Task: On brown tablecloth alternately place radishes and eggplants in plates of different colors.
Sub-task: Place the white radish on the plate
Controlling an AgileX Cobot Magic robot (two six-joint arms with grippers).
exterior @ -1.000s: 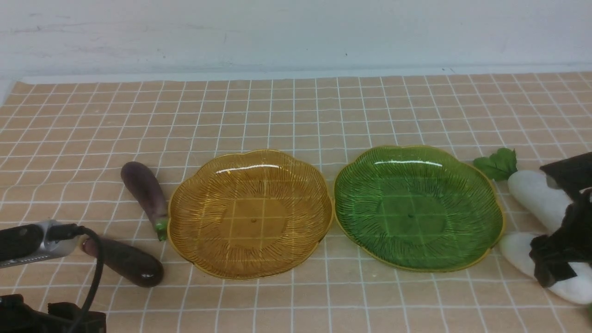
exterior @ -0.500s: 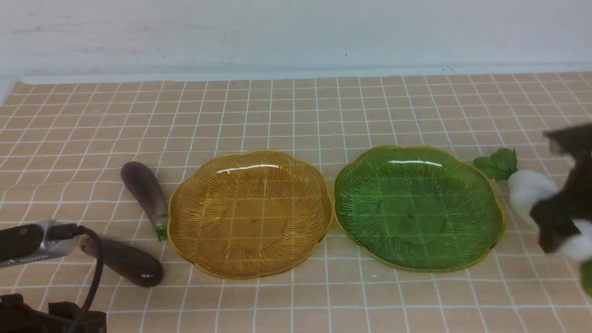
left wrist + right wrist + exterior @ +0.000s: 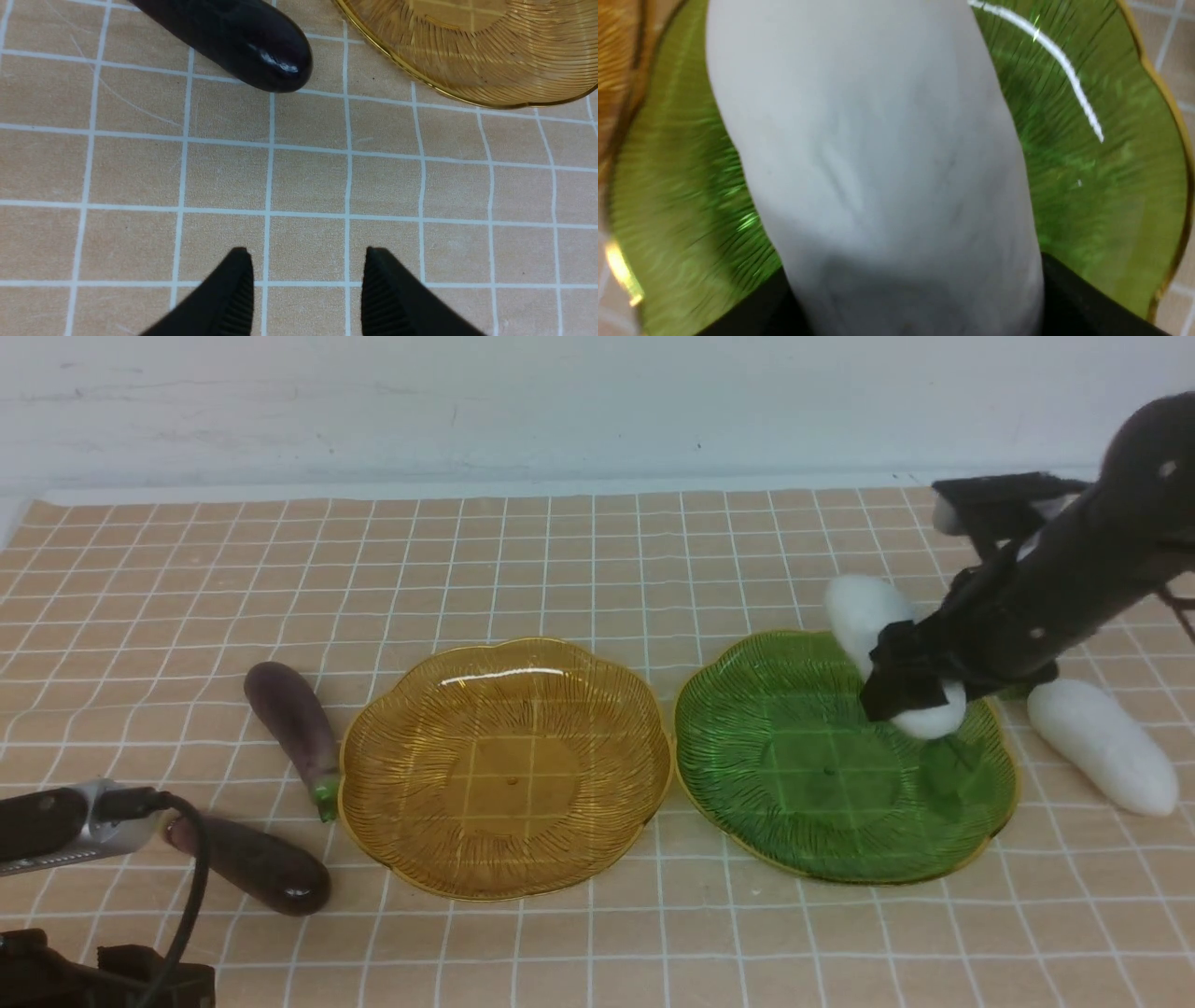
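right fingers [image 3: 898, 679] gripping radish [image 3: 864, 611] above green plate [image 3: 794, 756], left fingers [image 3: 233, 296] apart

From the 6 o'clock side of the brown tablecloth [image 3: 597, 569] the front view looks forward and down, sharing the amber plate [image 3: 472, 51] with the close, downward left wrist view at 8 o'clock and the green plate [image 3: 1111, 186] with the nearer right wrist view at 2 o'clock.

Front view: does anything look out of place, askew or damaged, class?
Nothing stands out. The amber plate and green plate lie flat, unbroken; the right end effector holds a radish over the green one.
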